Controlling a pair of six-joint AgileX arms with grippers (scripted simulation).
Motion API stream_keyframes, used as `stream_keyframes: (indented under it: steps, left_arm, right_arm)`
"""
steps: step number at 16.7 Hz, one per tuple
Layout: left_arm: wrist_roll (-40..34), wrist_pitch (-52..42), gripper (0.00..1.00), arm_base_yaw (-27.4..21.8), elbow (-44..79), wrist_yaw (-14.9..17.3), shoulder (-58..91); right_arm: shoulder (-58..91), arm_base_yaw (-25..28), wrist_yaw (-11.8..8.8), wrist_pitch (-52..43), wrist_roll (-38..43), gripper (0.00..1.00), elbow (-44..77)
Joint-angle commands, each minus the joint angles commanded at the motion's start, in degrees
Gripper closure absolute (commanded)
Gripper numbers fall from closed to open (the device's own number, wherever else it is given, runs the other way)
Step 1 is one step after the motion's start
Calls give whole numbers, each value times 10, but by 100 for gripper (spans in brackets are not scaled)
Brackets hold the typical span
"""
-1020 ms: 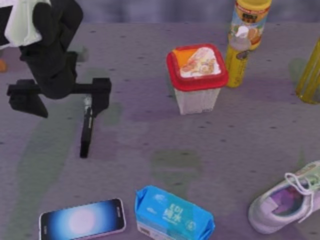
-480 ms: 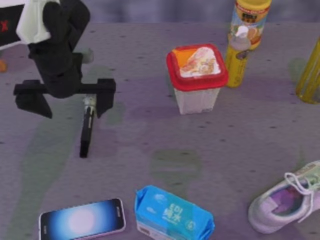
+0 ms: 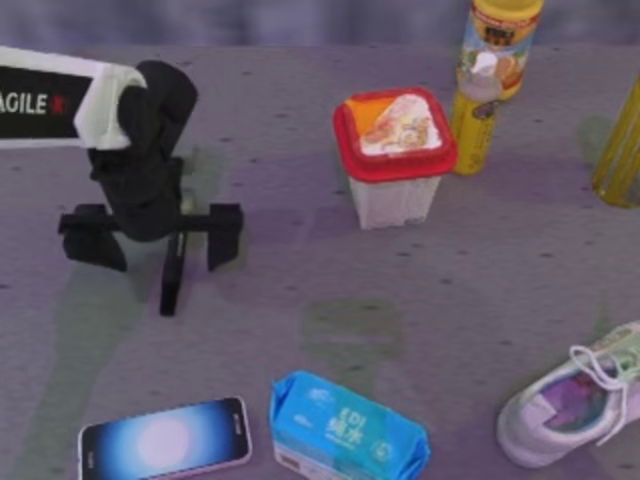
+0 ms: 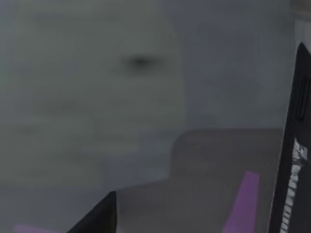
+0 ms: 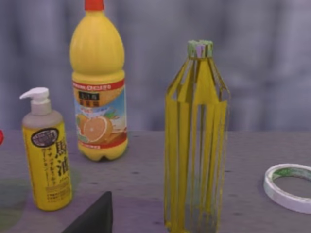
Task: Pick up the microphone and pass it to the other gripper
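Observation:
The microphone lies on the table at the left, its black handle pointing toward the front edge. Its mesh head is hidden under my left wrist. My left gripper hangs over the head end, open wide. One finger is well to the left of the microphone and the other finger to its right, neither touching it. The left wrist view shows only blurred grey, a dark fingertip and a black bar at its edge. My right gripper is outside the top view; one fingertip shows, with nothing held.
A red-lidded tub stands mid-table, with a yellow pump bottle and an orange juice bottle behind it. A smartphone, a blue packet and a shoe lie along the front. A yellow bottle and a tape roll sit near my right gripper.
My left gripper has moved right and toward the front, coming over the microphone's head, which it now covers. Its fingers stayed wide apart. The microphone has not moved.

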Motion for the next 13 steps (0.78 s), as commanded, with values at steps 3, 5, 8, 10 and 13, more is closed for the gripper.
stream_keyframes:
  steps: [3, 5, 8, 10, 13]
  left_arm:
    - [0, 26, 0, 0, -12, 0, 17]
    - [0, 26, 0, 0, -12, 0, 17]
    - [0, 26, 15, 0, -12, 0, 17]
    - [0, 26, 30, 0, -12, 0, 17]
    - [0, 26, 53, 0, -12, 0, 17]
  right_arm:
    - [0, 0, 0, 0, 0, 0, 0]
    - [0, 0, 0, 0, 0, 0, 0]
    - [0, 0, 0, 0, 0, 0, 0]
    - [0, 0, 0, 0, 0, 0, 0]
    - [0, 0, 0, 0, 0, 0, 0]
